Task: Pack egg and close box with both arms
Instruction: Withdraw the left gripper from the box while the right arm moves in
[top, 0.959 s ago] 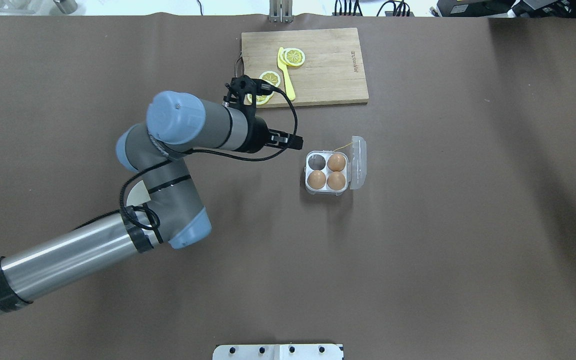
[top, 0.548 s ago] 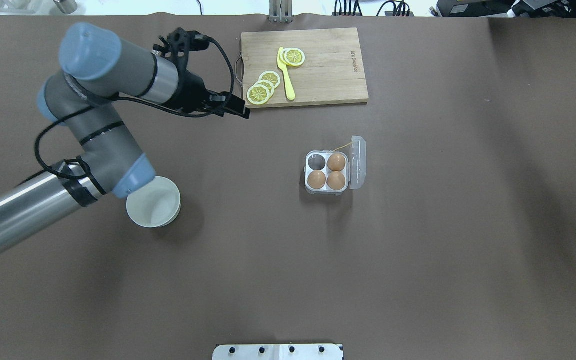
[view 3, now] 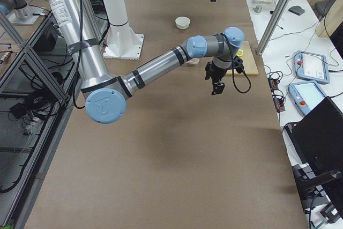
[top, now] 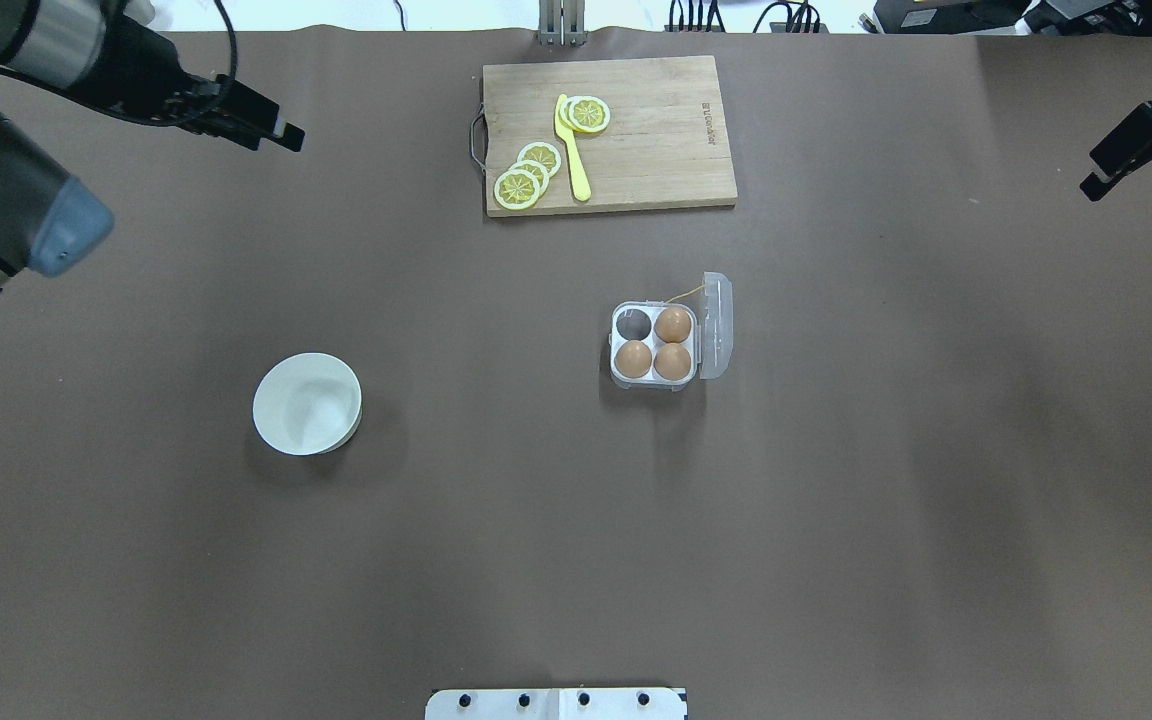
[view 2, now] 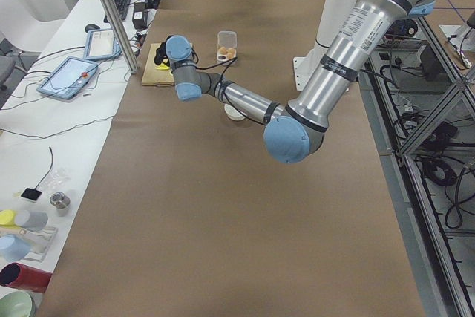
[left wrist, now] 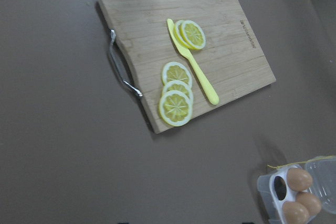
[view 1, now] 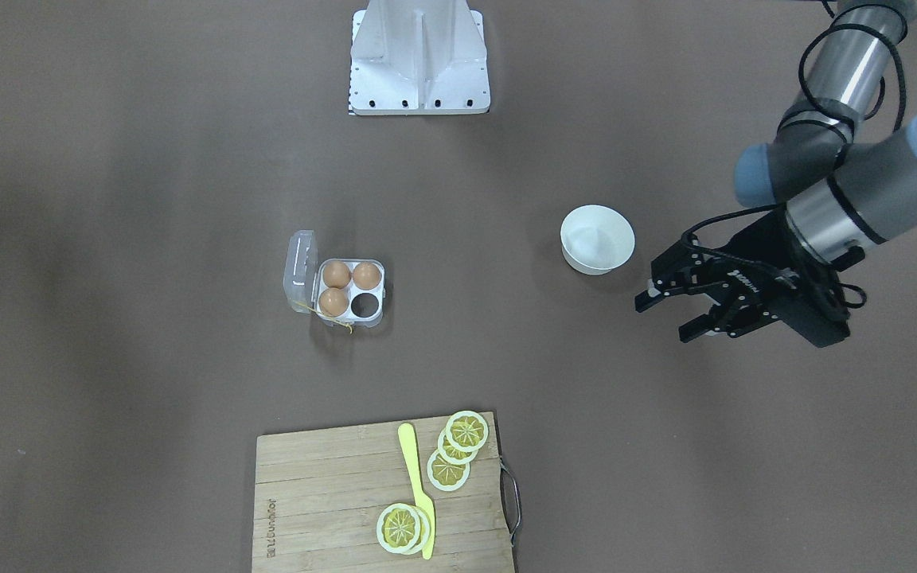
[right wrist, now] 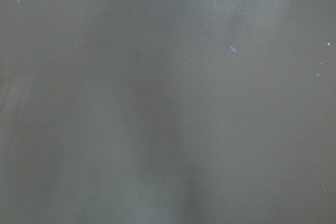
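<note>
The clear box (top: 621, 378) stands mid-table with its lid (top: 717, 327) open to the right. Three brown eggs (top: 673, 361) fill three cells, and the far-left cell (top: 634, 323) is empty. The box also shows in the front view (view 1: 379, 314) and the left wrist view (left wrist: 264, 186). I cannot tell the eggs apart. My left gripper (top: 281, 135) is far off at the back left, open and empty in the front view (view 1: 665, 316). My right gripper (top: 1094, 185) is at the right edge. It is open.
A white bowl (top: 307, 403) stands left of the box and looks empty. A wooden cutting board (top: 636, 150) with lemon slices (top: 526, 175) and a yellow knife (top: 572, 150) lies at the back. A white stand (top: 556, 703) sits at the near edge.
My left arm has swung away from beside the box to the far back left, uncovering the bowl. My right gripper has come into view at the right edge. The box and eggs have not moved.
</note>
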### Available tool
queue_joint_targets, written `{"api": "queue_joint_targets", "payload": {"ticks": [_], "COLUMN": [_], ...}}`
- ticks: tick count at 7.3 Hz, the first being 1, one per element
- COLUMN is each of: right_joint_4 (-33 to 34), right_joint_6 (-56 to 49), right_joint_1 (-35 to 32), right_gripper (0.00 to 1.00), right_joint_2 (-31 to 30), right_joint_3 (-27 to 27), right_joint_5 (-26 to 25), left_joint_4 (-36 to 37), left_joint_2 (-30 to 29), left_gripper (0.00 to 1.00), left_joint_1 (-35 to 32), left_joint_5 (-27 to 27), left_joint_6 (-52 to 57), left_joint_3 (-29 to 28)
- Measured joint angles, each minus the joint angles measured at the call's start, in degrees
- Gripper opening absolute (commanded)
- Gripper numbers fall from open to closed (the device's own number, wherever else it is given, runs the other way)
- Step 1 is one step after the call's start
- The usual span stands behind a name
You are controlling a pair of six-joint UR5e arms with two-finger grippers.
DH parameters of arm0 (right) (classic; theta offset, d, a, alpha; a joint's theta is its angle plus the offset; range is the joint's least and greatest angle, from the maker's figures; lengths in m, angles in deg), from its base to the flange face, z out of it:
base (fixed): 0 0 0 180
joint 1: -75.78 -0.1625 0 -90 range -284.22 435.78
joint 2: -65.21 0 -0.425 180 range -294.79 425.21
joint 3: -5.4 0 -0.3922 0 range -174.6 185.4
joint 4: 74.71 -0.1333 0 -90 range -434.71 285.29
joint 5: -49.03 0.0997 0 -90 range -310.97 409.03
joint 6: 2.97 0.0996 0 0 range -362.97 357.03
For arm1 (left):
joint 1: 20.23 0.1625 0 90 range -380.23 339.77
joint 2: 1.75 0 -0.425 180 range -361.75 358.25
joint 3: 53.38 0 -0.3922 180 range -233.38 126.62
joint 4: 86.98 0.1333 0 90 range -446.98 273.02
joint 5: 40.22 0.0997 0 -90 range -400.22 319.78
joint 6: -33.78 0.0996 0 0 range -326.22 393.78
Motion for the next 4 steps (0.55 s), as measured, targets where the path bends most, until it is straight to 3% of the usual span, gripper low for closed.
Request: {"api": "queue_joint_targets", "payload": {"ticks": [2,4], "right_joint_4": [-0.75,-4.34], "right_joint_6": [0.08,-0.20], "right_joint_1": [3.94,9.02], "right_gripper": [0.79,0.70], "right_joint_2": [0.01,-1.29], "right_joint_3": [-4.36,-6.33], "right_joint_5": [-1.21,-3.17], "left_joint_4": [0.20,5.22], "left_joint_2": [2.87,6.05], "left_gripper": [0.80,0.82], "left_joint_1": [-2.57,-5.47], "left_joint_5": [-1.65,-1.92], "left_joint_6": [3.81,13.51], "left_joint_3": [-0.19,0.30]}}
